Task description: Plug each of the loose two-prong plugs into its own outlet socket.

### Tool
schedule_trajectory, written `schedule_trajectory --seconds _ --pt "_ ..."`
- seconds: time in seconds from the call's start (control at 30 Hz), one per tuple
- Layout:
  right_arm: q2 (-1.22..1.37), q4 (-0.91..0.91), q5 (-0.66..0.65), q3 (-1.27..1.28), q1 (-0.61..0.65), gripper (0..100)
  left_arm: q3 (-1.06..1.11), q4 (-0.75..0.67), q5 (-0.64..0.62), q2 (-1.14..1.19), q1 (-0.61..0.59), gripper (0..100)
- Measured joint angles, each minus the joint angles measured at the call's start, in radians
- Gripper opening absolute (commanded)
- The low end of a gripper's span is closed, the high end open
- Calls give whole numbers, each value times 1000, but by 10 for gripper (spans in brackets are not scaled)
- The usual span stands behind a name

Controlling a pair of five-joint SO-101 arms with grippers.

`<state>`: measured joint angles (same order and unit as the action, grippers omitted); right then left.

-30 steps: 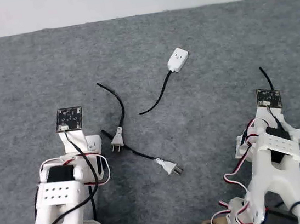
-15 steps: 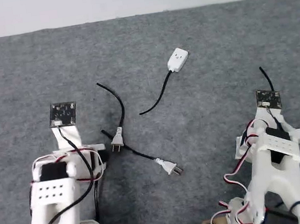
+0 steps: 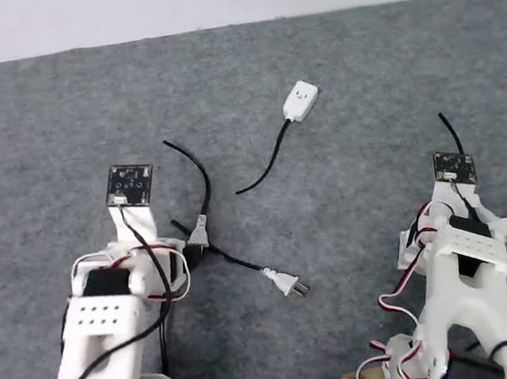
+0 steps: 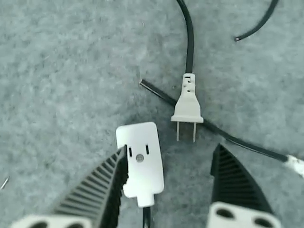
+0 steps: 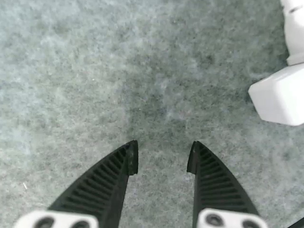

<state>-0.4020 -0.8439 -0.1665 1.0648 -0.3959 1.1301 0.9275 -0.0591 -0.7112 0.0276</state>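
Note:
My left gripper (image 4: 171,154) is open just above the carpet. A white outlet socket (image 4: 139,164) on a black cord lies between its fingers, close against one finger (image 4: 107,183). Just beyond it lies a white two-prong plug (image 4: 187,107), prongs pointing back at the gripper; in the high view this plug (image 3: 200,231) sits beside the left arm (image 3: 109,302). A second plug (image 3: 287,284) lies mid-table, its cord running under the first. Another white socket (image 3: 300,100) rests farther back. My right gripper (image 5: 162,149) is open over bare carpet.
Black cords (image 3: 200,173) curl between the left arm and the far socket. The right arm (image 3: 459,256) stands at the right with loose wires around it. A white block (image 5: 280,99) lies beside the right gripper. Grey carpet (image 3: 368,137) covers the table up to a pale wall.
The left arm swung a little left, then back right toward the nearer plug. The right arm has kept still.

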Motion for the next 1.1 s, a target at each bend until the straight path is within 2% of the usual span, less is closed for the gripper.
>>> schedule_trajectory --seconds 0.17,0.27,0.7,0.8,0.97,1.1 --pt "0 0 0 0 0 165 0 -103 -6 180 -2 267" --pt "0 0 0 0 0 165 -20 -107 -21 247 -2 267" --pt "0 0 -3 0 0 165 -32 -106 -35 281 3 266" --pt "0 0 -3 0 0 165 -32 -106 -35 281 2 238" --pt "0 0 -14 0 0 165 -29 -123 -34 282 -95 203" --pt "0 0 -21 0 0 165 -29 -127 41 282 -187 201"
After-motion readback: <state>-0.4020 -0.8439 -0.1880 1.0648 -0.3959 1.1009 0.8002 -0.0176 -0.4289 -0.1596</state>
